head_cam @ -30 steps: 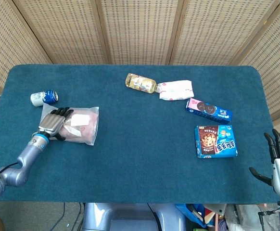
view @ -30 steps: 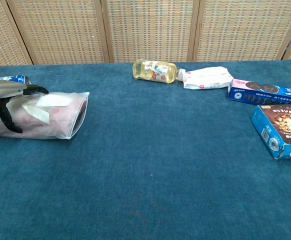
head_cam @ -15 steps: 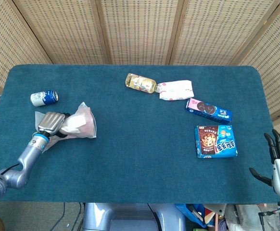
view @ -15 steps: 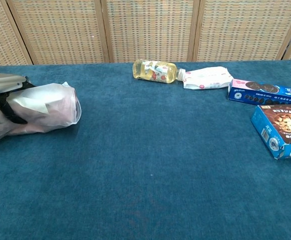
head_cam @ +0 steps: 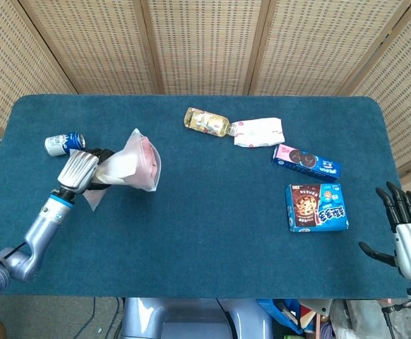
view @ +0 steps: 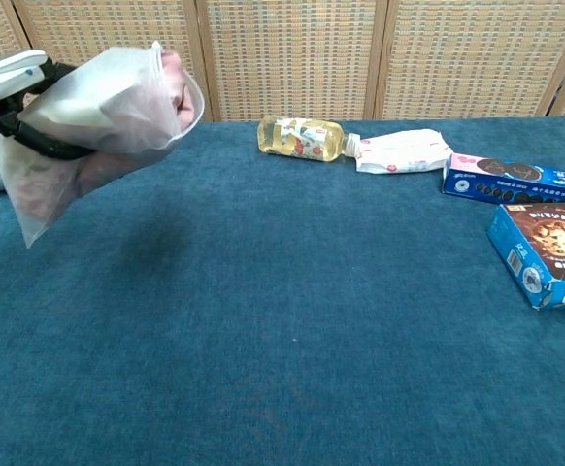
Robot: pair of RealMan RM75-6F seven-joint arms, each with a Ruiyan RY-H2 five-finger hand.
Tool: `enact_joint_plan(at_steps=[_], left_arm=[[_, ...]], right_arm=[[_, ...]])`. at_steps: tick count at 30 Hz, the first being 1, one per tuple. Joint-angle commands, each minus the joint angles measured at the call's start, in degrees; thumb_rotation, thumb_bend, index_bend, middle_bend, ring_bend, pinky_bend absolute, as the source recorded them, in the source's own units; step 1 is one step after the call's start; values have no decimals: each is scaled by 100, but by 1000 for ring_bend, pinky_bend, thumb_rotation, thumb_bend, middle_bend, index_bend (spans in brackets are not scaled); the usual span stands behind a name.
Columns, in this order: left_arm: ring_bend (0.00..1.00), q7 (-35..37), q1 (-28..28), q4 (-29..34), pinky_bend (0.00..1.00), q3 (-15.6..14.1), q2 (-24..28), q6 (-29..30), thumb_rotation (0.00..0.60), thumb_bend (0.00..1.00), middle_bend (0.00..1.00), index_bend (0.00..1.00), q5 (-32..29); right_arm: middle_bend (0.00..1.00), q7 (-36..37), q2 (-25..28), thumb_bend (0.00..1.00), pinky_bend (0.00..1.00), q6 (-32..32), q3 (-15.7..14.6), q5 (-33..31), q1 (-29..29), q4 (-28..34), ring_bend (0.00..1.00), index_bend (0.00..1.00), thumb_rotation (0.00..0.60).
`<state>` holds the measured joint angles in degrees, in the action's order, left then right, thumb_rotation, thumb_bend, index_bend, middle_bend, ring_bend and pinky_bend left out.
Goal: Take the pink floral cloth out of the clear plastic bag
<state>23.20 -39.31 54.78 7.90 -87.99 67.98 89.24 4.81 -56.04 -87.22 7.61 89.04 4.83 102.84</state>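
Note:
My left hand (head_cam: 78, 170) (view: 9, 85) grips the clear plastic bag (head_cam: 129, 165) (view: 103, 109) and holds it lifted off the table, its mouth turned to the right. The pink floral cloth (head_cam: 145, 161) (view: 174, 87) is inside the bag and shows at the opening. The bag's loose tail hangs down below the hand. My right hand (head_cam: 406, 229) is at the lower right past the table edge, fingers spread and holding nothing; the chest view does not show it.
A blue can (head_cam: 64, 143) lies behind the left hand. At the back lie a yellow bottle (head_cam: 205, 121) (view: 300, 138) and a white pouch (head_cam: 258, 132) (view: 399, 150). Two blue cookie boxes (head_cam: 306, 160) (head_cam: 317, 207) sit at the right on the blue table (head_cam: 212, 226).
My left hand has closed on the bag and raised it off the table, swinging its mouth up and to the right. The right hand has shifted slightly.

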Motion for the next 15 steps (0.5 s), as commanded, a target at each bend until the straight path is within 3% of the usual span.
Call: enact_joint_plan(at_steps=[1,7,15], left_arm=[[445,356,-187,12,552,107,-193,227,600,315,481,420,142],[445,430,-563,6,552,274,-560,190,600,315,482,420,164],[445,368,-1074,-209,552,334,-1022,204,600,316,481,420,347]], right_arm=[[0,984,406,3,0,214,165,226,300,296,0,11,600],[0,1857,1191,58,0,978,446,-56,809,823,0,112,600],[5,2023,2038,140,0,2123,986,-1069,1589,1544,0,240,600]])
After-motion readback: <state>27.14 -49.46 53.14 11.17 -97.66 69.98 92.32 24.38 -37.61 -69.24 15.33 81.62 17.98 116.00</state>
